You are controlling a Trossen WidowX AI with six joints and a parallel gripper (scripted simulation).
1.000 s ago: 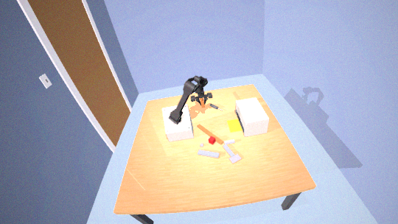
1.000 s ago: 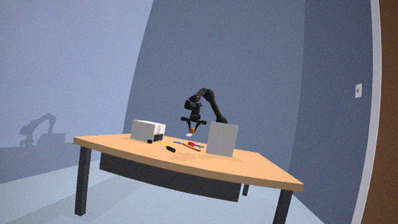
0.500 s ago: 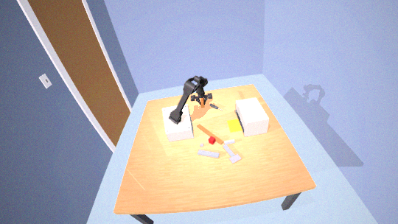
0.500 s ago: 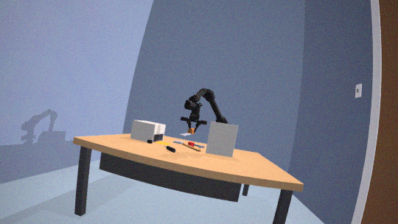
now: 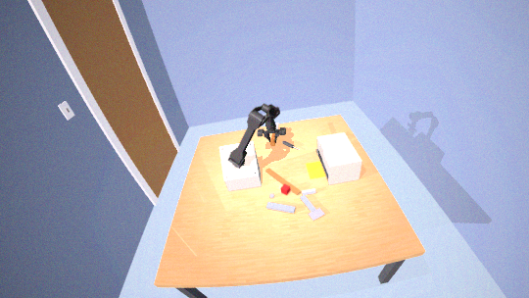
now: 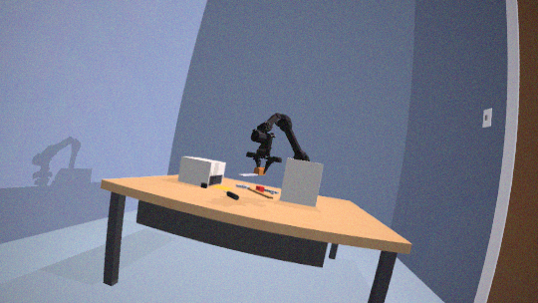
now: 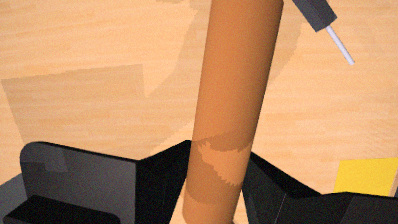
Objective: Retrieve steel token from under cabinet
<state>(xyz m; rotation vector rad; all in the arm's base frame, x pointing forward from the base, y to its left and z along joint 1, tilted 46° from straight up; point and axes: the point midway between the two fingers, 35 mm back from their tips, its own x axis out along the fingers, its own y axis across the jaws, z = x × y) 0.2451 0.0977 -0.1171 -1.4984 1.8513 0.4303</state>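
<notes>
My gripper (image 5: 272,135) (image 6: 259,167) (image 7: 216,151) is shut on an orange handle (image 5: 273,142) (image 6: 260,171) (image 7: 237,75), held above the table. A thin pale flat part (image 6: 248,174) shows beside the handle in the exterior view. The white cabinet (image 5: 341,154) (image 6: 193,170) stands on the right of the table in the top view, with a dark opening low on the side facing the marked area. The yellow marked area (image 5: 314,171) (image 6: 222,187) (image 7: 366,176) lies in front of it. The steel token cannot be made out in any view.
A dark screwdriver (image 5: 289,144) (image 6: 232,195) (image 7: 320,15) lies near the gripper. A brown strip (image 5: 276,175), a red cube (image 5: 285,189), a grey bar (image 5: 280,208) and a pale T-shaped piece (image 5: 316,214) lie on the table. A white block (image 5: 243,181) (image 6: 301,181) stands by the arm's base.
</notes>
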